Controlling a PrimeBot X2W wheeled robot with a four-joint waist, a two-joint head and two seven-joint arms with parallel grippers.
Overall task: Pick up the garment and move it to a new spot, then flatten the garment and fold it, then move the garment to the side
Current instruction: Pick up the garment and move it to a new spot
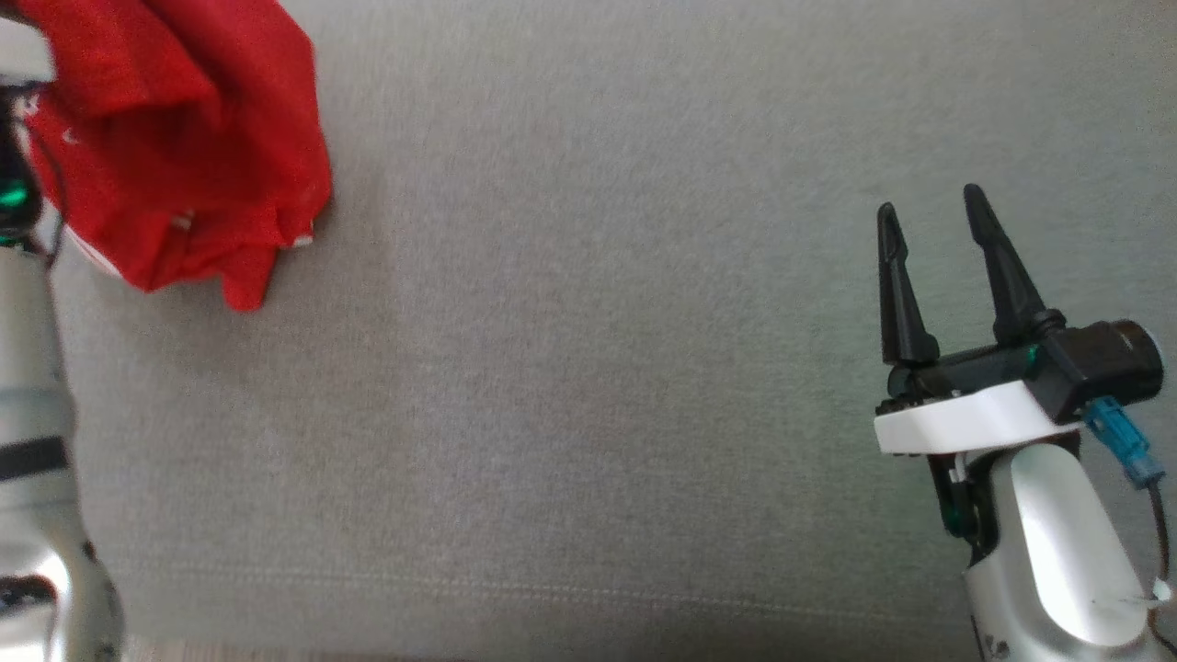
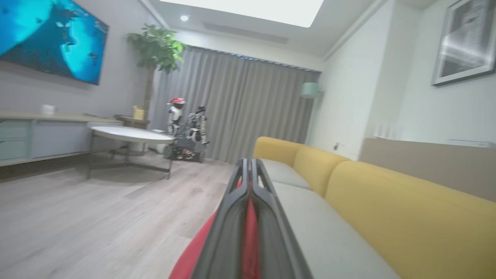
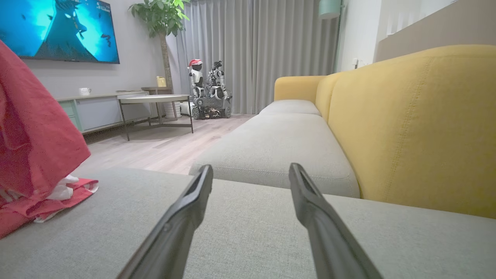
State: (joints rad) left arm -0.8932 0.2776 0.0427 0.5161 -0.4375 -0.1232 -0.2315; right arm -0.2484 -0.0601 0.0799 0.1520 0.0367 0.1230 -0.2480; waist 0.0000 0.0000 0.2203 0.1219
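Note:
The garment (image 1: pixel 184 138) is a red cloth with white trim, bunched at the upper left of the grey sofa seat (image 1: pixel 598 368). Most of it hangs lifted, and its lower edge trails on the cushion. In the left wrist view my left gripper (image 2: pixel 248 161) is shut, with a strip of the red garment (image 2: pixel 251 232) pinched between its dark fingers. My left forearm (image 1: pixel 28 395) rises along the left edge of the head view. At the lower right my right gripper (image 1: pixel 931 204) stands open and holds nothing. In the right wrist view it (image 3: pixel 251 168) hovers low over the seat, with the garment (image 3: pixel 35 147) draped far to its left.
The yellow sofa backrest (image 3: pixel 407 128) runs along one side of the seat. Beyond the seat's edge lies wood floor (image 2: pixel 97 217) with a round white table (image 2: pixel 131 135). Other robots (image 3: pixel 205 89) stand by the grey curtain, and a wall screen (image 2: pixel 50 35) hangs near them.

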